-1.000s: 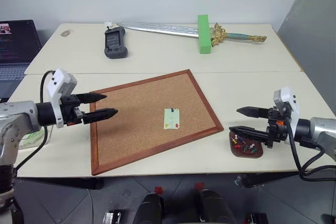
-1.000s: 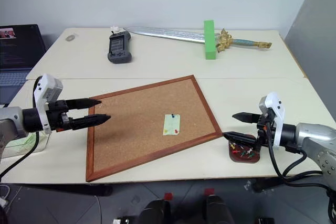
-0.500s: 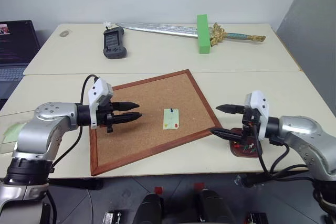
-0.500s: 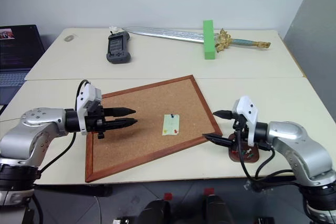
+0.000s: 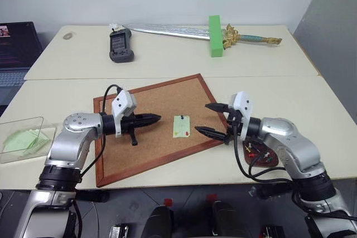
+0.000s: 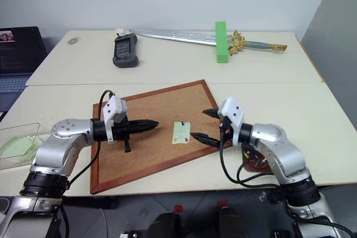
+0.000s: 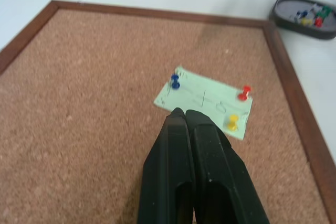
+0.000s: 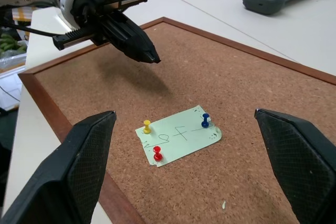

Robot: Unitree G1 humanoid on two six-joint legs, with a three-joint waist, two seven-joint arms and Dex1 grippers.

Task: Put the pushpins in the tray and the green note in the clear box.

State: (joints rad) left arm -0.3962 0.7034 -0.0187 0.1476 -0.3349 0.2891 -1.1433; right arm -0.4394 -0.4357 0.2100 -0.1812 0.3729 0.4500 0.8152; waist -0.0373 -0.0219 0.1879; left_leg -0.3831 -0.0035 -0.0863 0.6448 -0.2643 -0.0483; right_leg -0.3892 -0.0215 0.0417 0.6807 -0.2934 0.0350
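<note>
While three pushpins [image 8: 157, 153] pin green note [image 8: 179, 135] to corkboard [image 5: 139, 149], left hand [image 5: 158, 118] pinched together, right hand [image 5: 211, 119] spread apart; tray [image 7: 307, 17] part-filled.

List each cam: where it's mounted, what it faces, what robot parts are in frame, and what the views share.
Left and right eye views: head stereo pair, looking down over the corkboard; both arms show, left gripper shut, right gripper open.
Left wrist view: along its shut fingers toward the green note.
Right wrist view: between its open fingers, facing the left gripper.
Shared: the note with three pushpins in it.
</note>
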